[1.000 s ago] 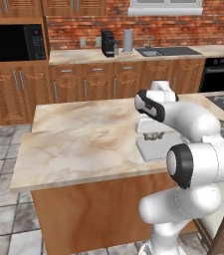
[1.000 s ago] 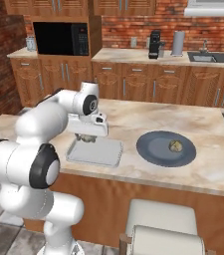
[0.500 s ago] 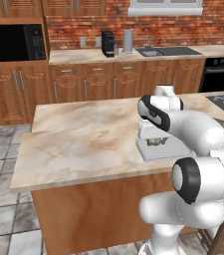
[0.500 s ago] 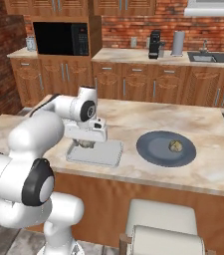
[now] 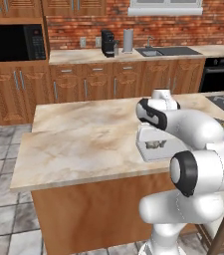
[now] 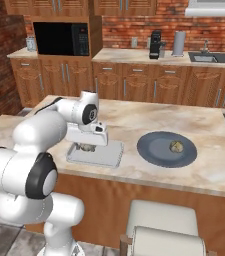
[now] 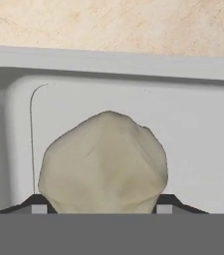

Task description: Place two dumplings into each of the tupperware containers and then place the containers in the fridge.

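1. Closest in, from the hand view: the gripper [image 7: 101,209] has its two dark tips on either side of a dumpling [image 7: 102,164], clamped on it as far as I can tell, right over the floor of a tupperware container [image 7: 193,139].
2. So I'd say it's mid-drop. To do it well: go low, let go with the dumpling well inside the wall rather than near the rim, then lift straight up so the tips don't drag it back out.
3. From the right base view the container [image 6: 106,155] sits on the near edge of the island counter [image 6: 134,117], with the hand low over its left part.
4. Just right of it, the round grey plate [image 6: 151,147] holds one more dumpling [image 6: 176,146]. My guess is that one's next.
5. The island top is pale marble, flat, nothing crowding the tray.
6. Farther back: wood cabinets, black microwave [image 6: 61,38], coffee machine [image 6: 155,45], sink [image 6: 211,58], brick wall.
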